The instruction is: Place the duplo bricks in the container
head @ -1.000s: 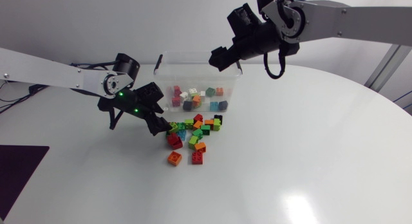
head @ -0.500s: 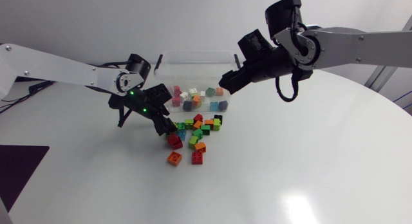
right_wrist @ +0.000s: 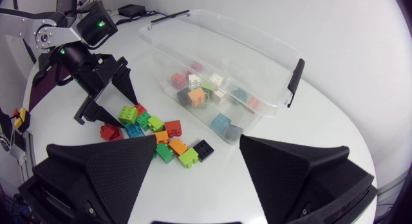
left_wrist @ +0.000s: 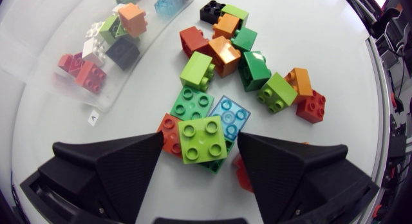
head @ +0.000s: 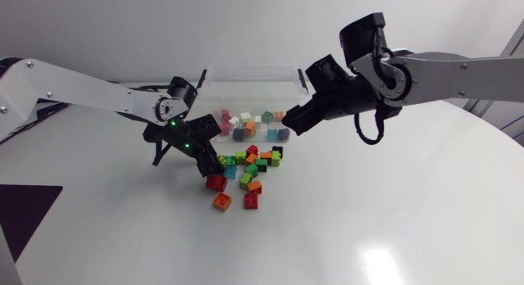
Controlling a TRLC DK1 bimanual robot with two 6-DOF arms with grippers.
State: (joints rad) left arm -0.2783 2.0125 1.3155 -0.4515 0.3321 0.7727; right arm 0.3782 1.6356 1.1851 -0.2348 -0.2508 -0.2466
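Loose duplo bricks [head: 250, 170] in several colours lie piled on the white table in front of the clear plastic container [head: 250, 76], which holds several more bricks [head: 246, 123]. My left gripper [head: 211, 165] is down at the pile's left edge. In the left wrist view a lime green brick [left_wrist: 206, 130] sits between its fingers [left_wrist: 129, 163], resting on a green brick and beside a red one, with a small gap on each side. My right gripper [head: 292, 124] hangs open and empty by the container's right end, above the pile [right_wrist: 161, 137].
An orange brick [head: 221, 201] and a red brick [head: 250, 201] lie apart at the pile's near side. The container [right_wrist: 219, 40] has black handle clips at its ends. A dark mat [head: 24, 215] lies at the table's left edge. Bare table spreads right of the pile.
My left gripper has dropped onto the pile's left edge and its fingers have drawn closer around the lime brick. My right arm swung from above the container down and to the right.
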